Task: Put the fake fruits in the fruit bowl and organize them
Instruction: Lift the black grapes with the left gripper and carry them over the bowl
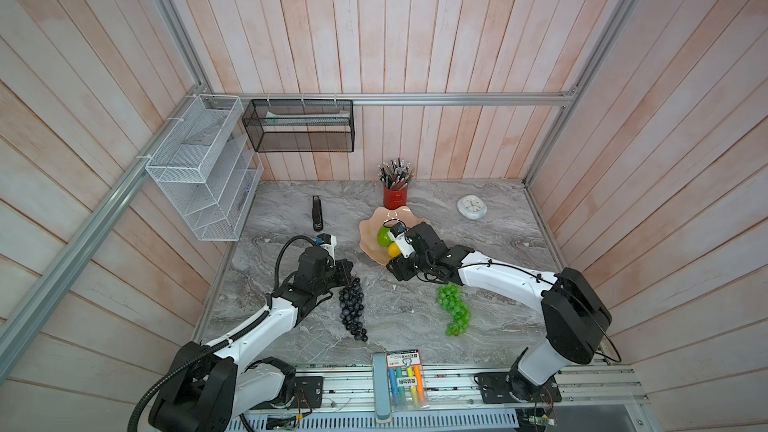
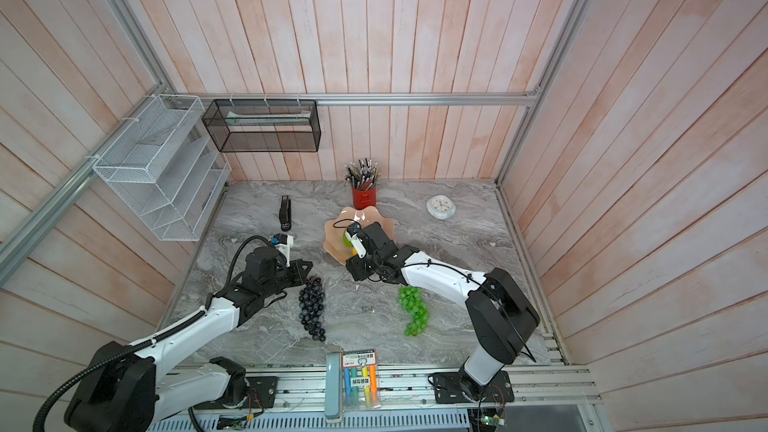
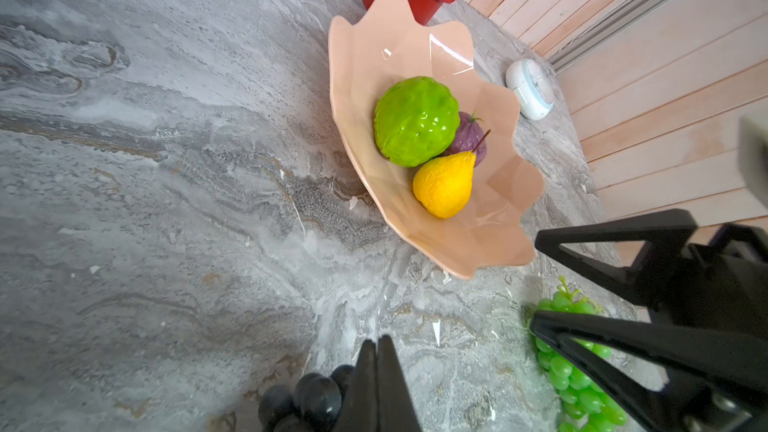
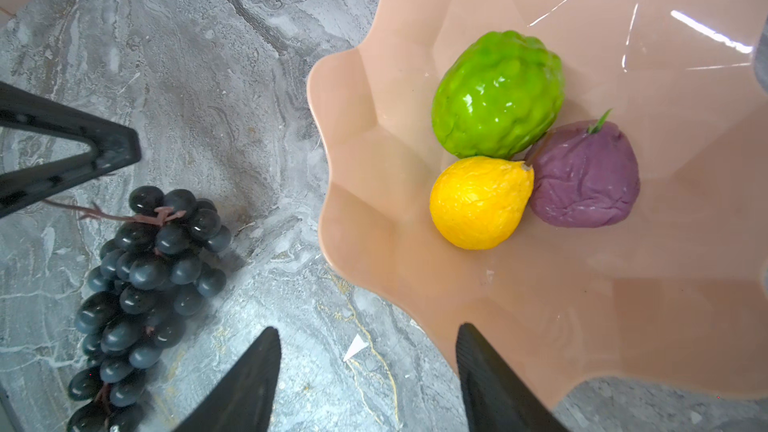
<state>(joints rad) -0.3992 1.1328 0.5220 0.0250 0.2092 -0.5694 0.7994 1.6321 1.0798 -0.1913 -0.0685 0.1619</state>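
The salmon-pink fruit bowl (image 1: 374,222) (image 2: 336,230) (image 4: 374,160) holds the bumpy lime-green fruit (image 4: 498,93) (image 3: 415,120), the yellow fruit (image 4: 478,201) (image 3: 444,184) and the purple fruit (image 4: 586,176). The dark grape bunch (image 1: 352,309) (image 4: 145,276) lies on the table. Its stem runs into my left gripper (image 1: 349,270) (image 3: 377,342), which is shut. My right gripper (image 4: 368,330) (image 3: 536,282) is open and empty, low over the bowl's near rim. The green grape bunch (image 1: 454,305) (image 3: 573,376) lies under the right forearm.
A red pencil cup (image 1: 395,197) stands just behind the bowl. A white clock (image 1: 472,206) sits at the back right and a black stapler (image 1: 318,214) at the back left. A marker pack (image 1: 405,380) lies on the front rail. Wire racks hang on the left wall.
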